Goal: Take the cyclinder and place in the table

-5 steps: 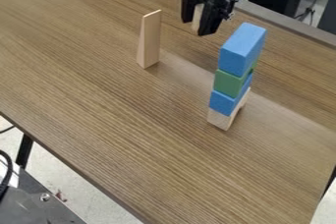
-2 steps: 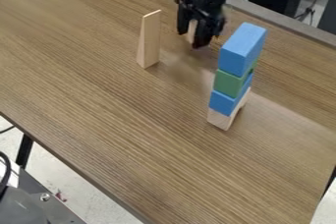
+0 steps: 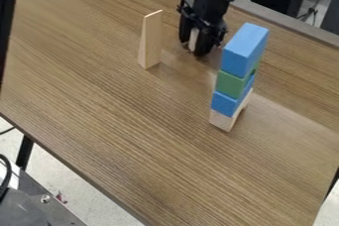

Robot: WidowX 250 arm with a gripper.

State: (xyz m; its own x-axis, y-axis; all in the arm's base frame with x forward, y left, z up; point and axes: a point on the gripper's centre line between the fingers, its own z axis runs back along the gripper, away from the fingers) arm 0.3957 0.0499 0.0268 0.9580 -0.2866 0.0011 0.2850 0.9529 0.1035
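The black gripper hangs low at the top centre of the camera view, behind and left of the block stack. Between its fingers it holds a pale wooden cylinder, upright and mostly hidden by them. Whether the cylinder's lower end touches the wooden table I cannot tell.
A stack with a blue block on top, a green block, another blue block and a pale wooden base stands right of centre. A tall wooden wedge stands upright left of the gripper. A dark object crosses the upper left edge.
The gripper has come down toward the table with the cylinder between its fingers. A dark object has appeared at the upper left edge. The stack and wedge have stayed put.
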